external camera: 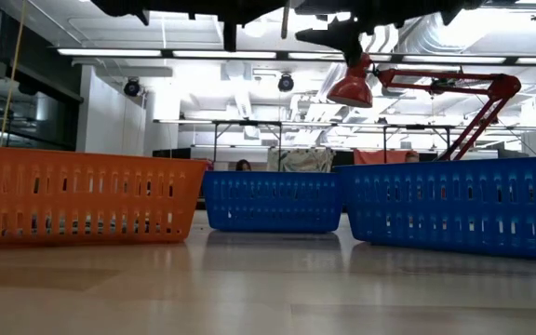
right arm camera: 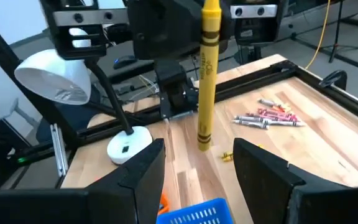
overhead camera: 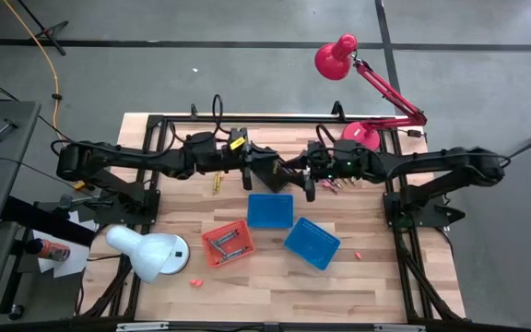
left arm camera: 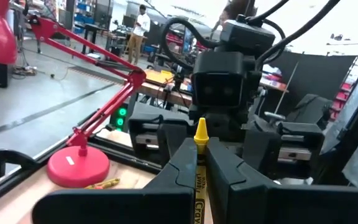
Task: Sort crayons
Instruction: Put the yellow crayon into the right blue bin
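The wooden table carries three mesh baskets in its middle and near part. One blue basket sits at the centre, a second blue basket sits nearer the right edge, and an orange basket sits nearer the left edge, with a few sticks already in it. Both arms reach in over the far half of the table and meet above its middle.

The left gripper is clenched on a yellow crayon and holds it upright in the air, clear of the table. The right gripper faces it with its fingers spread wide and nothing between them. The crayon's lower end hangs just beyond the gap between them.

The unsorted crayons lie in a small loose heap on the far right part of the table, near the right arm. A few strays lie apart from the heap, one of them a pink one close to the near edge.

This looks like a hand-over of the yellow crayon from the left arm to the right, part-way through sorting, though the left arm may only be carrying it past. If it is a pass, the right gripper needs to move forward until the free lower half of the crayon sits between its fingers. It should close there before the left lets go, then take the crayon to a basket. Which basket yellow belongs in cannot be told from here.
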Controlling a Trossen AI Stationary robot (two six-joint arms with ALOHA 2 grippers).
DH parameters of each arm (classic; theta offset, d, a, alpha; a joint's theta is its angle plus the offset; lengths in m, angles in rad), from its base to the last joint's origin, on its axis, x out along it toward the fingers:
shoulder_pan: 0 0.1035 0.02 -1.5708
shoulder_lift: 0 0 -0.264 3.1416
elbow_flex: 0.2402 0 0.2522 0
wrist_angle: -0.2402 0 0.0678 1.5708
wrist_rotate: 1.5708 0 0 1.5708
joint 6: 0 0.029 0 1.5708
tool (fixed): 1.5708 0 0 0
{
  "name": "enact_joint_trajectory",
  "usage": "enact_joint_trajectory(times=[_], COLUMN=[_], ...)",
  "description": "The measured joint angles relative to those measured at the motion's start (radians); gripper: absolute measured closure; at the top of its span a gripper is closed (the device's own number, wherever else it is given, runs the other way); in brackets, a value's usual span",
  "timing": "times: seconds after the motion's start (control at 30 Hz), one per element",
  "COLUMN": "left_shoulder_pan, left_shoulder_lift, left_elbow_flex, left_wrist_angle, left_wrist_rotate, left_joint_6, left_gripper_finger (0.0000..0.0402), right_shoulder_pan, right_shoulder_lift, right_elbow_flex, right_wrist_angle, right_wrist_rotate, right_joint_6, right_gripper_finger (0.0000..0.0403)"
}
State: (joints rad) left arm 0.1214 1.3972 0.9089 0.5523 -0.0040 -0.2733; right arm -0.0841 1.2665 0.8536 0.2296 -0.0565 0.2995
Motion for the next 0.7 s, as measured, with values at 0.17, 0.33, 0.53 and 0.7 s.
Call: enact_joint_trajectory(times=[0.17, 0.33, 0.53, 0.7], left_shoulder_pan=[0.0, 0.0, 0.003, 0.003], left_shoulder_lift=[0.0, 0.0, 0.0, 0.0], left_elbow_flex=[0.0, 0.0, 0.0, 0.0], left_wrist_angle=[0.03, 0.03, 0.03, 0.03], left_wrist_rotate=[0.0, 0.0, 0.0, -0.001], left_joint_6=[0.014, 0.014, 0.014, 0.015], left_gripper_finger=[0.0401, 0.0401, 0.0401, 0.0401], right_shoulder_pan=[0.0, -0.006, -0.007, -0.008], right_shoulder_lift=[0.046, 0.077, 0.073, 0.073], right_elbow_flex=[0.0, 0.0, 0.0, 0.0], right_wrist_angle=[0.127, 0.183, 0.182, 0.179], right_wrist_rotate=[-0.005, 0.011, 0.031, 0.06], right_joint_6=[0.009, 0.014, 0.017, 0.016], right_gripper_finger=[0.0218, 0.0218, 0.024, 0.0323])
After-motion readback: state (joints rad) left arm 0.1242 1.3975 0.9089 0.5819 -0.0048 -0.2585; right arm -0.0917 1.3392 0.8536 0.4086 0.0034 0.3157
